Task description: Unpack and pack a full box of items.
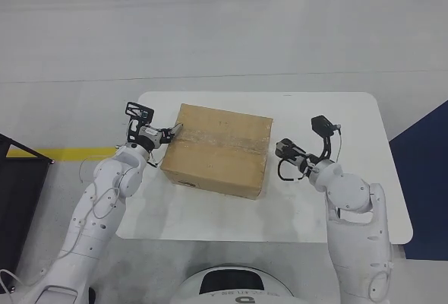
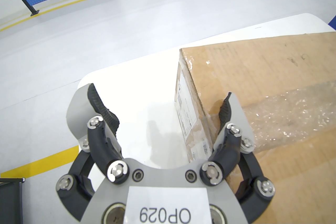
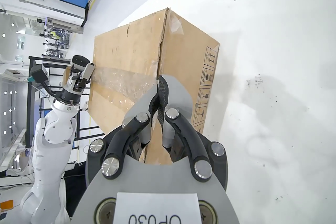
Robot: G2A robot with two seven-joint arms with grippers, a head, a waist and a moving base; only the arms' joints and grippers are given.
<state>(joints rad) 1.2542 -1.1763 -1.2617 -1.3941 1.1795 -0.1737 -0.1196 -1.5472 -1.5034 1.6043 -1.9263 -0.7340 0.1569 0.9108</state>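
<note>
Obs.: brown cardboard box (image 1: 219, 150) sits closed on the white table (image 1: 345, 114), a little toward 9 o'clock of the table's centre and skewed slightly. A strip of clear tape (image 2: 288, 109), crinkled and glossy, runs along the top seam from end to end. There is a paper label (image 2: 187, 114) on the 9 o'clock end face and printed handling symbols (image 3: 207, 78) on the 3 o'clock end face.

Left gripper (image 2: 160, 90): claw spread wide and holding nothing, at the box's 9 o'clock end. One finger lies at the top edge right where the tape folds over; the other hangs out over bare table.

Right gripper (image 3: 160, 86): claw pinched closed at the tape's end, its tips up against the top edge of the 3 o'clock end by the seam. Contact is uncertain.

Judgement on handling:
- The walls look stiff, though one top corner on the 3 o'clock end is torn and weak.
- If it is full as the task says, expect weight. Don't lift by the flaps.
- The tape is slick, and a pinch on its flat run would likely slip.
- The best purchase is the tape's loose end over the edge, or the flap seam once it is freed.
- To shift the box, press both end faces low.
</note>
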